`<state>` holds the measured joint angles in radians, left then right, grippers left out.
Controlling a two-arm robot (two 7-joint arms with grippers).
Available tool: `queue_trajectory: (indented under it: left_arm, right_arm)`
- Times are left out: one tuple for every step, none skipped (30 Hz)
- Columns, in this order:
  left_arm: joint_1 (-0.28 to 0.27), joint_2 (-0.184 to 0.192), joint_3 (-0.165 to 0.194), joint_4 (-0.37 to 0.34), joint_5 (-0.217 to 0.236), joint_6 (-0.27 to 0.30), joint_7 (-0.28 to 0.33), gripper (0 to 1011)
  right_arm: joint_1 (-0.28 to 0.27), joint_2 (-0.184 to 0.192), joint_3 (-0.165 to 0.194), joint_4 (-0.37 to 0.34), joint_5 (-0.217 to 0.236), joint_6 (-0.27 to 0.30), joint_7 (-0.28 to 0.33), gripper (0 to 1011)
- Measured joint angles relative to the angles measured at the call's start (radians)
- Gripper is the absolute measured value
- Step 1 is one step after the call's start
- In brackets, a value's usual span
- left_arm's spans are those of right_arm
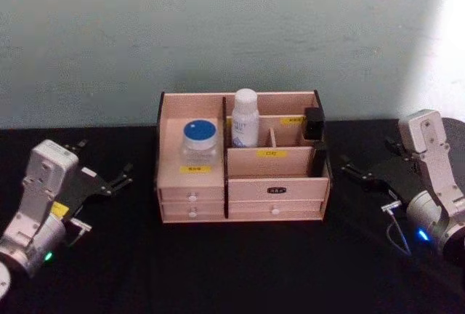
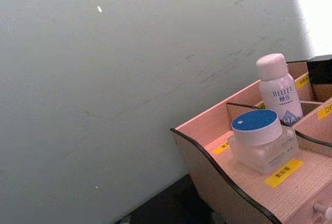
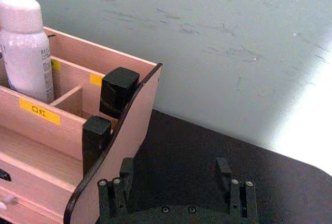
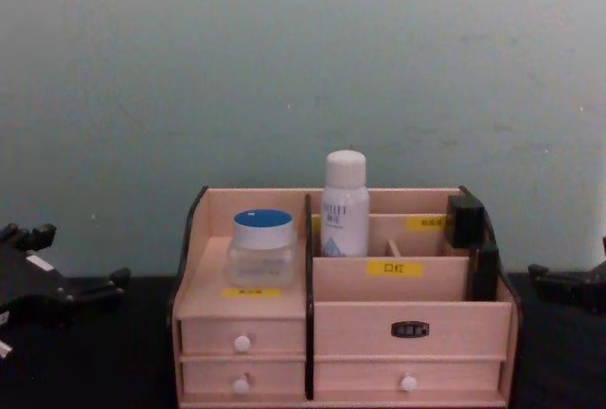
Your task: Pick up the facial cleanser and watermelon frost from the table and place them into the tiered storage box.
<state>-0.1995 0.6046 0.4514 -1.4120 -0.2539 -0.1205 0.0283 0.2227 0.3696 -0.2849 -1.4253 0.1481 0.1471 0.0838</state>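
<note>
The tiered storage box (image 1: 276, 192) (image 4: 407, 310) stands at the middle of the black table. A clear jar with a blue lid (image 1: 199, 139) (image 2: 259, 138) (image 4: 261, 248) sits on its left shelf. A white capped bottle (image 1: 245, 118) (image 2: 277, 94) (image 3: 23, 47) (image 4: 345, 205) stands upright in a rear compartment. I cannot tell which one is the facial cleanser and which the watermelon frost. My left gripper (image 1: 105, 161) (image 4: 76, 257) hangs open and empty left of the box. My right gripper (image 1: 370, 160) (image 3: 175, 171) is open and empty to the box's right.
Black blocks (image 1: 314, 123) (image 3: 118, 92) stand inside the box's right wall. A grey-green wall rises close behind the table (image 1: 240, 263). Bare black tabletop lies in front of the box and on both sides of it.
</note>
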Motion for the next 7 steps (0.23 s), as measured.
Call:
queue_trajectory:
  left_arm:
    - [0.0,0.0,0.0,0.0,0.0,0.0,0.0,1002]
    - [0.0,0.0,0.0,0.0,0.0,0.0,0.0,1001]
    - [0.0,0.0,0.0,0.0,0.0,0.0,0.0,1001]
    - [0.0,0.0,0.0,0.0,0.0,0.0,0.0,1001]
    - [0.0,0.0,0.0,0.0,0.0,0.0,0.0,1001]
    - [0.0,0.0,0.0,0.0,0.0,0.0,0.0,1001]
    - [0.0,0.0,0.0,0.0,0.0,0.0,0.0,1001]
  right_arm:
    - [0.0,0.0,0.0,0.0,0.0,0.0,0.0,1002]
    - [0.0,0.0,0.0,0.0,0.0,0.0,0.0,1003]
    - [0.0,0.0,0.0,0.0,0.0,0.0,0.0,1002]
    - [0.0,0.0,0.0,0.0,0.0,0.0,0.0,1003]
    - [0.0,0.0,0.0,0.0,0.0,0.0,0.0,1002]
    - [0.0,0.0,0.0,0.0,0.0,0.0,0.0,1002]
    - [0.0,0.0,0.0,0.0,0.0,0.0,0.0,1002]
